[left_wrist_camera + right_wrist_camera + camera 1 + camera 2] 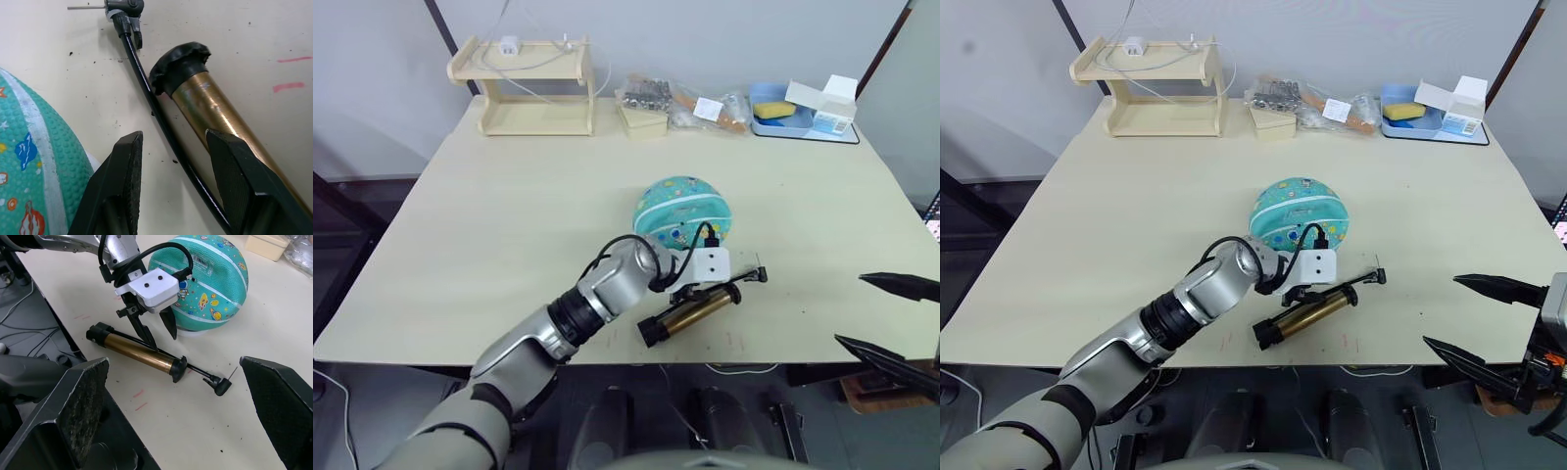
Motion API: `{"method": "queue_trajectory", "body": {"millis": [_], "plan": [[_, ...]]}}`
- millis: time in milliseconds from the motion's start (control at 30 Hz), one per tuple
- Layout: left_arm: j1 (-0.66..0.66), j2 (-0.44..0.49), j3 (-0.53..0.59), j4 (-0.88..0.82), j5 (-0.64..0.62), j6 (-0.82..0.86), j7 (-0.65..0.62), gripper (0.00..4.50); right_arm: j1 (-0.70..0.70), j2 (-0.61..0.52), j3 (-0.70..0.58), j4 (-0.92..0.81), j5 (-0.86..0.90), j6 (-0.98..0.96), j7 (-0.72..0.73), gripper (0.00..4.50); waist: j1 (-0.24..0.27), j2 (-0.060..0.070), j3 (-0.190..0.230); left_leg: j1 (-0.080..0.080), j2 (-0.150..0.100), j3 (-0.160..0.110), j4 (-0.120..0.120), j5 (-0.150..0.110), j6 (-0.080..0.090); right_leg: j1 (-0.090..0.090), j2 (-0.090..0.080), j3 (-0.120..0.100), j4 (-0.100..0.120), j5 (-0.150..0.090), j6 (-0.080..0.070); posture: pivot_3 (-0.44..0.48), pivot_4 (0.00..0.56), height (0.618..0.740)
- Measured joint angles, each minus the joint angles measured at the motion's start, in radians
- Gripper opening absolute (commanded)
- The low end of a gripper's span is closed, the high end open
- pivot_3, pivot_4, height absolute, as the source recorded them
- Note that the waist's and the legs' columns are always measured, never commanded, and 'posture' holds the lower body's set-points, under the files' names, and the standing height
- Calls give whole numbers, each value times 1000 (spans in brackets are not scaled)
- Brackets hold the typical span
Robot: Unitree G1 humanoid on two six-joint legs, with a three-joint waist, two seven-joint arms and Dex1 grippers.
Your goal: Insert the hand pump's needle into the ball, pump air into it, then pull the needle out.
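Pale wood forms the table [509,215], which carries a small wooden shelf [533,88] at its far left edge, clear bags of small parts [680,103] at far centre, and a blue tray [793,122] with a white box at far right. Around the middle of the table sits the ball [683,211], teal with lighter bands and cartoon prints. Just near of it lies the hand pump [690,313], flat on the surface, its brass barrel angled from near-left to far-right, with the black hose running alongside. At the hose's end, right of the barrel, the needle [85,7] lies on the table, apart from the ball. The left gripper [155,330] hovers over the pump with its fingers parted, one by the barrel and one by the ball, holding nothing. The right gripper [1474,318] hangs off the table's near right edge, spread wide and empty.
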Motion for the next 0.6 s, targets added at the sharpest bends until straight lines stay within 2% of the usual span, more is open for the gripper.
{"method": "queue_trajectory", "body": {"millis": [200,600], "plan": [[4,1,-1,14,39,-49,4,2194,1,1,0,-15,6,0,-10,4500,0,0,0,0,0,0,0,0,0,0,0,0,0,0,0,0,150,740],[2,-110,-8,132,79,-44,14,2194,12,12,2,-28,11,0,-23,4500,0,0,0,0,0,0,0,0,0,0,0,0,0,0,0,0,150,740]]}}
